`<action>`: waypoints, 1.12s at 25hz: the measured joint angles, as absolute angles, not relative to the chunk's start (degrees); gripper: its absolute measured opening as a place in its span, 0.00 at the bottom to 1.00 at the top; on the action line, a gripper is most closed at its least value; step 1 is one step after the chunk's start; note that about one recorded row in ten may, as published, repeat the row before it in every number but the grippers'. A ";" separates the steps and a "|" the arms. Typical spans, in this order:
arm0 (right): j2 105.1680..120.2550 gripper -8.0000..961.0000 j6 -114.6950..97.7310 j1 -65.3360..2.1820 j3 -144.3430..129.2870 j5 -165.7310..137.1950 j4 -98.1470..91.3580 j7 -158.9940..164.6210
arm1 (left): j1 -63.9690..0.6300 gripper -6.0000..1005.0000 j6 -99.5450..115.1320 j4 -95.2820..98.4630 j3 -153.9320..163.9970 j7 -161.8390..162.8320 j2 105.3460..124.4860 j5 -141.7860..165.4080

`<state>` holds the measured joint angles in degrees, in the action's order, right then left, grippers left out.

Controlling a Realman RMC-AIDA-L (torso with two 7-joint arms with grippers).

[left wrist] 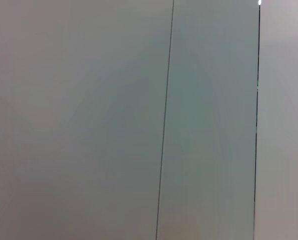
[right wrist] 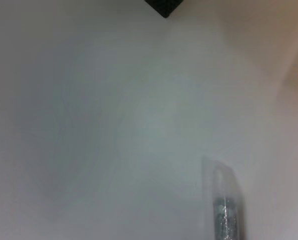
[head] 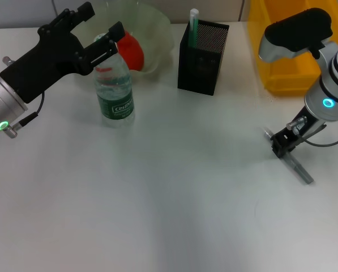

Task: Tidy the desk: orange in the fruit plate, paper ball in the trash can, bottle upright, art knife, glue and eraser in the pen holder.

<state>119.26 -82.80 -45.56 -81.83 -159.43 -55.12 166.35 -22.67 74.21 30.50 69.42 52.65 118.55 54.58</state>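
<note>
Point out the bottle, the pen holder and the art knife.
bottle (head: 116,97): head view, on its clear body.
pen holder (head: 201,63): head view, on its black front wall.
art knife (head: 300,169): head view, on its grey handle.

orange (head: 132,50) partly hidden, art knife (right wrist: 223,210) perhaps, blurred

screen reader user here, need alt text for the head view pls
On a white desk, the left pincer is open around the cap of an upright bottle. The right pincer is down at a grey knife lying flat. Behind stand a black pen holder, a plate holding an orange, and a yellow bin.
</note>
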 joint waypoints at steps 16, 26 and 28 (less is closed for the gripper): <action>119.24 0.15 -81.63 -38.78 -75.27 -150.87 -71.97 161.00 | -22.54 0.79 73.93 30.50 69.25 52.65 118.57 54.39; 119.34 0.15 -59.55 -31.65 -73.49 -132.78 -76.90 148.32 | -22.31 0.79 74.18 30.81 69.16 52.65 118.56 54.15; 119.39 0.15 -54.34 -32.18 -73.77 -128.04 -73.32 143.46 | -22.48 0.79 74.04 30.76 69.17 52.65 118.56 54.14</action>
<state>119.39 -54.34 -32.18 -73.77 -128.04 -73.32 143.46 -22.48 74.04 30.76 69.17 52.65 118.56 54.14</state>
